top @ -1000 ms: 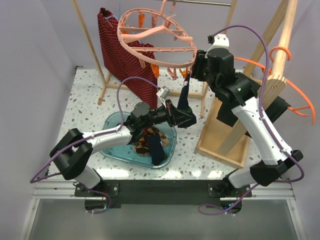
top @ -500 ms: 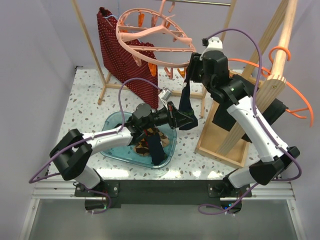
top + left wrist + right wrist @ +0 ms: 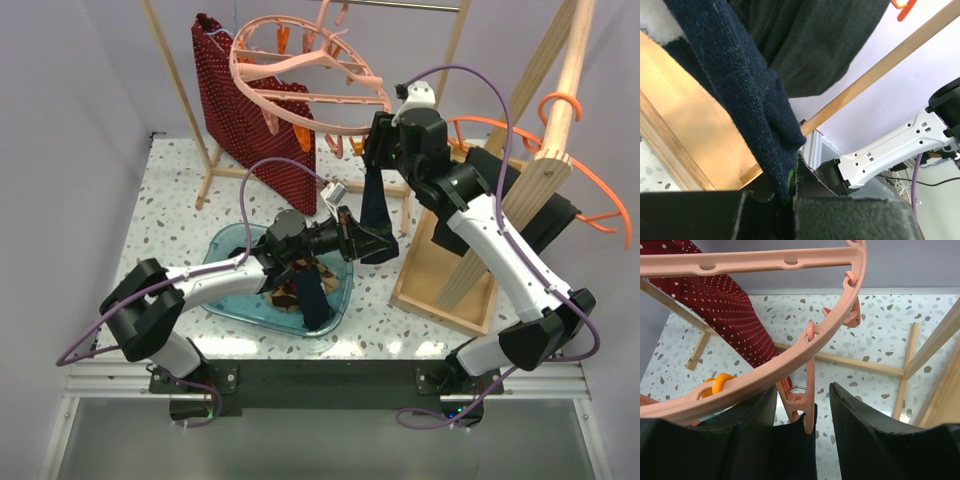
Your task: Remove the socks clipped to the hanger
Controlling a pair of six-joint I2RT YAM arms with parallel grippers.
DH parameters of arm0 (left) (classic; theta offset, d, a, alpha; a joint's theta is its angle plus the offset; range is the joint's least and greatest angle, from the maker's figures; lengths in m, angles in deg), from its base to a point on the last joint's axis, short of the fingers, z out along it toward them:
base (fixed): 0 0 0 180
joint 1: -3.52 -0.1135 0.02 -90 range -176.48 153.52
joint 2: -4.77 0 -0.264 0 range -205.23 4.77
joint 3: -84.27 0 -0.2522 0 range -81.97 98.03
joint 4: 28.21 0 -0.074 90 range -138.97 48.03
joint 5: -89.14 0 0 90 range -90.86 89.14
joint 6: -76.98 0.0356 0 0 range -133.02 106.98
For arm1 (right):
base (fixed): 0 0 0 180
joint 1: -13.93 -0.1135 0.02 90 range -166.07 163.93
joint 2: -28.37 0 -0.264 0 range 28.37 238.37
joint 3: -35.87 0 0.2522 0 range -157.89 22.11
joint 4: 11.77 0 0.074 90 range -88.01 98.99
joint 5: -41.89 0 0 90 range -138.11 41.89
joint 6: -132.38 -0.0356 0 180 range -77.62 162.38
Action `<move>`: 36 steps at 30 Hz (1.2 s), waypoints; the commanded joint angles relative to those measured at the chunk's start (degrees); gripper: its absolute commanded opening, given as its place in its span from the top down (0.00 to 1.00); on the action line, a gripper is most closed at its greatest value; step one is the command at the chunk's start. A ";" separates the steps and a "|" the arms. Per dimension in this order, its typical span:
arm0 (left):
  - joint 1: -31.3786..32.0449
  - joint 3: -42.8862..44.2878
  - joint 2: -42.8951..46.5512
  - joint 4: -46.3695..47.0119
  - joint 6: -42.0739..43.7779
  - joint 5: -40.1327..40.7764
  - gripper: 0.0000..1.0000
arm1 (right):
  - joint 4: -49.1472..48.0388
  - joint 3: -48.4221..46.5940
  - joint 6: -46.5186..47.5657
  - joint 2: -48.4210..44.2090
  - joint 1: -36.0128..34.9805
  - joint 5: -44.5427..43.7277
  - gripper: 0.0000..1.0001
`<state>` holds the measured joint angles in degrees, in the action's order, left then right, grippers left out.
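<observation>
The salmon-pink hanger (image 3: pixel 310 85) hangs at the back, tilted. A dark navy sock (image 3: pixel 374 205) hangs from one of its pegs (image 3: pixel 807 400). My right gripper (image 3: pixel 376 150) is open, with one jaw on each side of that peg and the sock's top edge (image 3: pixel 795 450); it also shows in the right wrist view (image 3: pixel 802 390). My left gripper (image 3: pixel 365 240) is shut on the sock's lower end (image 3: pixel 740 100), pinched between the jaws in the left wrist view (image 3: pixel 792 175). More socks (image 3: pixel 300 290), checkered and dark, lie in the blue tray (image 3: pixel 225 290).
A red white-dotted garment (image 3: pixel 250 110) hangs on the wooden rack at the back left. A wooden frame (image 3: pixel 450 270) with a black cloth (image 3: pixel 540 215) stands at the right, with a thin orange hanger (image 3: pixel 590 190) on it.
My right gripper has moved left and closer to the peg, and the hanger has swung a little left with it. The left gripper keeps hold of the sock's lower end.
</observation>
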<state>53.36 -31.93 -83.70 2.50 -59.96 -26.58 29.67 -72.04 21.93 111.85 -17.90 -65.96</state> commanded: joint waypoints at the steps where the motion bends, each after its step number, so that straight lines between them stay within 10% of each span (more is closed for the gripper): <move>1: 0.96 2.34 1.19 0.09 -0.17 -0.57 1.00 | -5.35 -0.16 0.85 -0.34 0.02 -0.35 0.50; 9: 1.22 2.25 0.84 0.09 -0.43 -0.65 1.00 | -7.20 0.98 1.99 -0.16 0.11 -0.96 0.58; 18: 1.39 1.99 1.01 -0.61 -0.08 -0.21 1.00 | -8.26 1.60 2.78 -0.51 0.02 -1.05 1.00; 26: 1.31 -1.61 5.92 -3.50 0.26 -0.74 1.00 | -5.98 0.37 2.87 -0.16 0.11 -1.23 1.00; 36: 1.31 -3.72 19.90 -33.55 12.39 10.22 0.99 | -2.98 0.10 0.67 -1.04 0.02 0.09 0.99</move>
<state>54.54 -34.99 -68.77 -17.29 -54.10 -23.06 25.69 -70.53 23.94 111.98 -17.84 -66.46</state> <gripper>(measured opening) 0.029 0.285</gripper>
